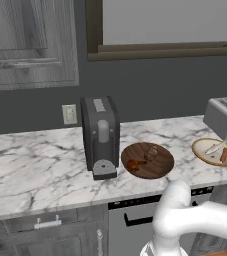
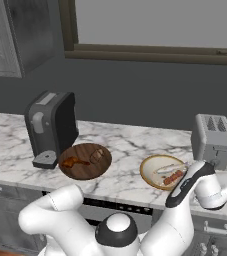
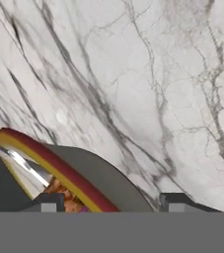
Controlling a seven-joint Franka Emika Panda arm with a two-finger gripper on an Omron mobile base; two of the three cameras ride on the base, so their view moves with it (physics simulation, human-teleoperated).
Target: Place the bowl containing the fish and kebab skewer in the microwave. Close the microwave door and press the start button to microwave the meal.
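Left base view looks over a white marble tabletop (image 1: pixel 30 165) veined in grey, set against a dark grey wall with a light wall outlet (image 1: pixel 69 114), a grey upper cabinet (image 1: pixel 30 42) and a brown-framed window (image 1: pixel 165 30) above. One dark coffee machine (image 1: pixel 101 135) stands on it, one dark brown wooden dish (image 1: pixel 147 160) with two brownish food items lies just beside that, and one silver toaster (image 1: pixel 225 117) sits at the far right. One bowl (image 2: pixel 160 171) with a tan-yellow rim lies on the tabletop in front of the toaster, holding one pale fish (image 2: pixel 164 169) and one kebab skewer (image 2: pixel 173 177). Hand view puts the hand (image 3: pixel 111 203) low over the bowl's rim, one finger (image 3: pixel 48 201) inside and the other outside; the jaws stand fairly wide, straddling the rim without visibly clamping it.
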